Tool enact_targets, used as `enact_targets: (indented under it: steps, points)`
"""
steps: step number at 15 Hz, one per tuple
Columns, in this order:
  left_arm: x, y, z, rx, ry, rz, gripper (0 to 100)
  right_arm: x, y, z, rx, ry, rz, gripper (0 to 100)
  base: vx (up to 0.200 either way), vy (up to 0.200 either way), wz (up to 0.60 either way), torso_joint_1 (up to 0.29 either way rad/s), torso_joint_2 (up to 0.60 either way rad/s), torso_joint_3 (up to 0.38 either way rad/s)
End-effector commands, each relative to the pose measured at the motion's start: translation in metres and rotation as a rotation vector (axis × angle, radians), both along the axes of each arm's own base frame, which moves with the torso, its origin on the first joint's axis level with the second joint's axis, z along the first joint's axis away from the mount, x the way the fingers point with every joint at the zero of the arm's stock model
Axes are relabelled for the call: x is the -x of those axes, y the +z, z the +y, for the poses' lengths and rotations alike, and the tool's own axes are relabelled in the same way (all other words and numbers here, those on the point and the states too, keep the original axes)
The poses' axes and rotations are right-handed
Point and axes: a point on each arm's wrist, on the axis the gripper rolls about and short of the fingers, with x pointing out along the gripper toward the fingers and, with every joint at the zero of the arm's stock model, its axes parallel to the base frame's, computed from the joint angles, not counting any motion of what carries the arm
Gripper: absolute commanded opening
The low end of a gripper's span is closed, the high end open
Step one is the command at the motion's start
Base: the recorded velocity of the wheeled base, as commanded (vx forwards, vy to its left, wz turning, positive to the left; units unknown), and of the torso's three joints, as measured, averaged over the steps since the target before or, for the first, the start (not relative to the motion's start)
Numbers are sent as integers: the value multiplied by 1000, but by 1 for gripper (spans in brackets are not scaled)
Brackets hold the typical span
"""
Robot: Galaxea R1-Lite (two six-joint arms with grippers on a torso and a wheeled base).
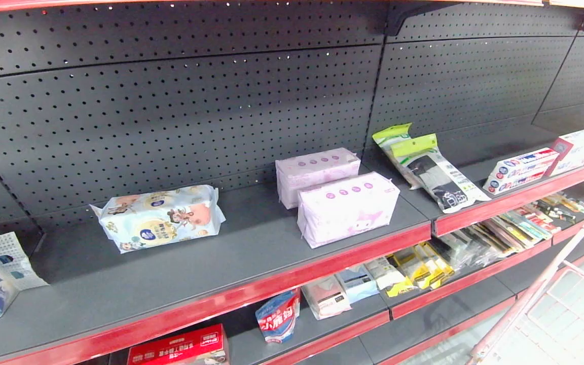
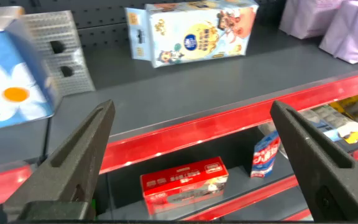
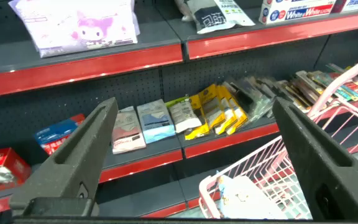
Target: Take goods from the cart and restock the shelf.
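Cart (image 1: pixel 555 309), pink, stands at near right with a white pack (image 3: pixel 244 194) lying inside. On the shelf (image 1: pixel 180 276) I see a pale blue pack (image 1: pixel 159 217) at left and two pink packs (image 1: pixel 347 208) right of it, one behind the other. My left claw (image 2: pixel 191 109) is spread wide and empty before the shelf's red edge; my right claw (image 3: pixel 194 106) gapes just as wide, holding nothing.

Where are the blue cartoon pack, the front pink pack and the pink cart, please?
blue cartoon pack (image 1: pixel 160 217): head view, front face.
front pink pack (image 1: pixel 348 209): head view, front face.
pink cart (image 1: pixel 550 268): head view, rim.
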Motion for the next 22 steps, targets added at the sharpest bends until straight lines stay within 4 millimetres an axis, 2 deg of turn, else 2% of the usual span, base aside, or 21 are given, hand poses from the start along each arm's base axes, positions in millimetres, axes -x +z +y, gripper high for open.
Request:
enact_targets:
  steps: [1,4,5,6,7,8,9,11,13,15,19,21,22]
  points:
    - [0,0,0,0,-1,0,100,0,0,0,0,3,1,100,0,0,0,0,0,0]
    - [0,0,0,0,-1,0,100,-3,1,0,3,-37,35,100,0,0,0,0,0,0]
    - [0,0,0,0,0,0,100,-2,37,0,7,-59,4,100,0,0,0,0,0,0]
    - [0,0,0,0,0,0,100,-21,91,-1,-15,-90,51,100,0,0,0,0,0,0]
    - [0,0,0,0,0,0,100,-75,186,-7,-160,-220,19,100,0,0,0,0,0,0]
    - [0,0,0,0,-1,0,100,-115,238,-15,-187,-259,-10,100,0,0,0,0,0,0]
    - [0,0,0,1,0,0,100,-132,247,-22,-147,-260,38,100,0,0,0,0,0,0]
    - [0,0,0,1,0,0,100,-152,197,-30,-50,-235,320,100,0,0,0,0,0,0]
    - [0,0,0,1,0,0,100,-173,136,-66,29,-364,629,100,0,0,0,0,0,0]
    - [0,0,0,1,0,0,100,-176,88,-95,44,-409,879,100,0,0,0,0,0,0]
    - [0,0,0,1,0,0,100,-182,38,-153,112,-439,1066,100,0,0,0,0,0,0]
    - [0,0,0,1,0,0,100,-182,0,-184,119,-356,1144,100,0,0,0,0,0,0]
    - [0,0,0,1,0,0,100,-181,-14,-193,128,-297,1168,100,0,0,0,0,0,0]
